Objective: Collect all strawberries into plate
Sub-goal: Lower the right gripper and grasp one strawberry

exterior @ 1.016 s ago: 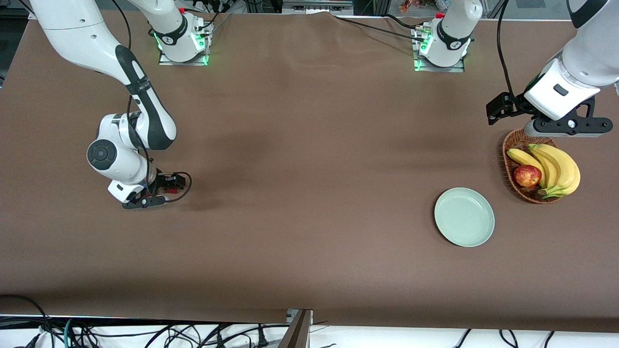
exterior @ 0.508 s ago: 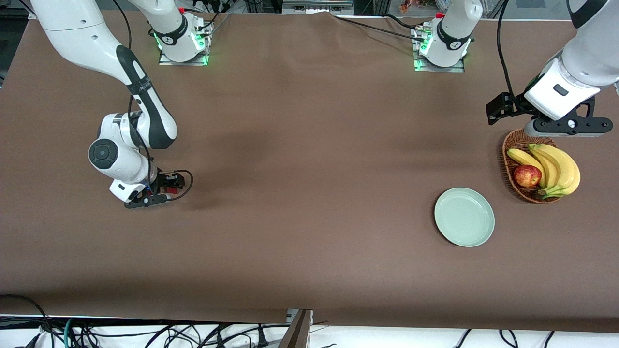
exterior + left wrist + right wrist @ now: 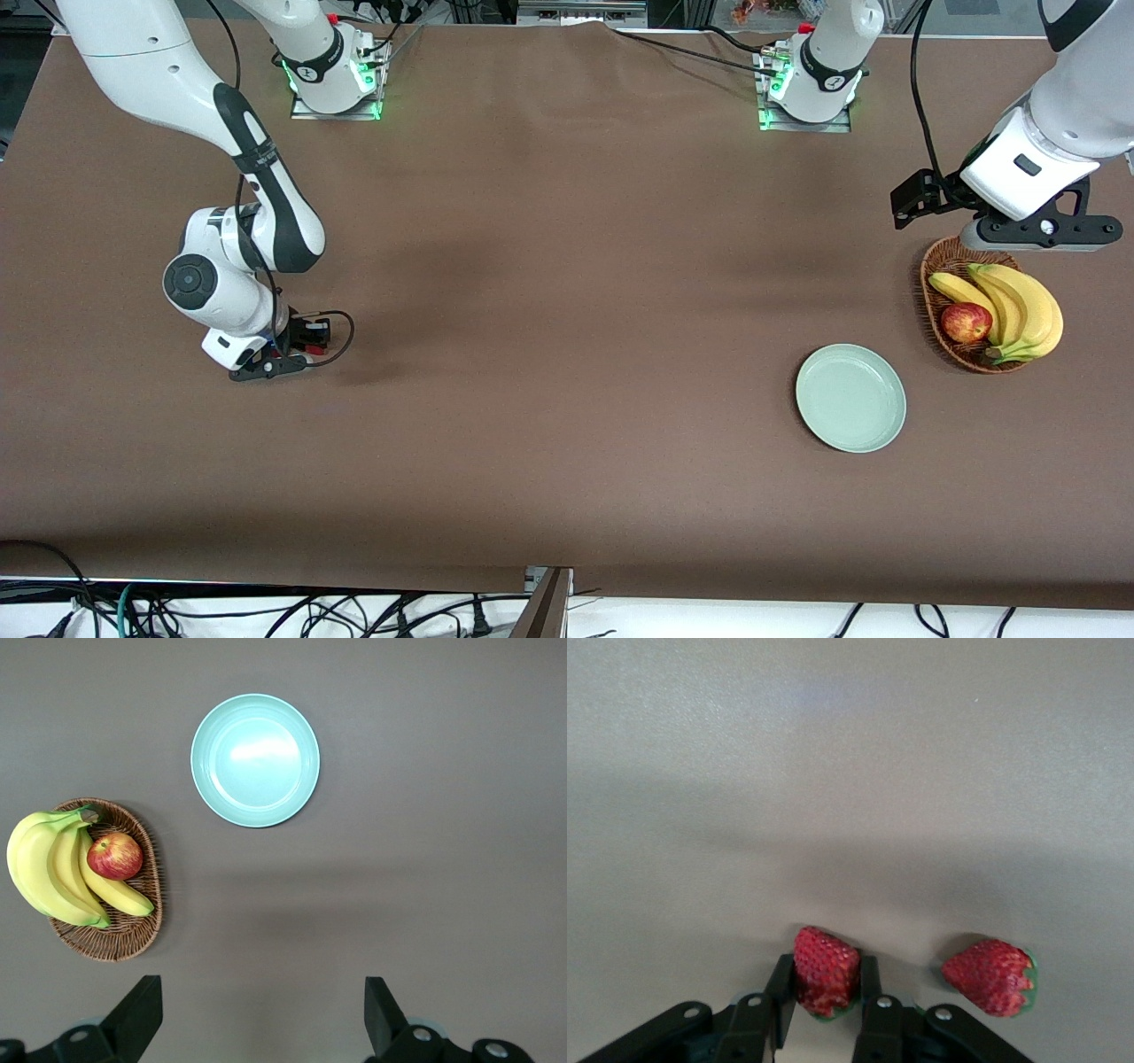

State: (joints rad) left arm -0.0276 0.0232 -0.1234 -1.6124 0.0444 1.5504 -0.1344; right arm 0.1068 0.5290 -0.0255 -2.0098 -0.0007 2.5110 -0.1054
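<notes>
In the right wrist view, one strawberry (image 3: 825,970) sits pinched between the two black fingers of my right gripper (image 3: 825,990), which is shut on it down at the table. A second strawberry (image 3: 990,976) lies on the brown cloth just beside it, untouched. In the front view the right gripper (image 3: 282,354) is low at the right arm's end of the table and hides the berries. The mint-green plate (image 3: 850,398) (image 3: 255,760) lies bare toward the left arm's end. My left gripper (image 3: 1035,233) (image 3: 263,1028) waits open in the air over the basket's edge.
A wicker basket (image 3: 927,283) (image 3: 133,935) holding bananas (image 3: 1019,306) and a red-yellow apple (image 3: 966,322) stands beside the plate, a little farther from the front camera. Brown cloth covers the table between the two arms.
The right gripper's fingers have come together on the strawberry, and its wrist has shifted slightly. The left arm has not moved.
</notes>
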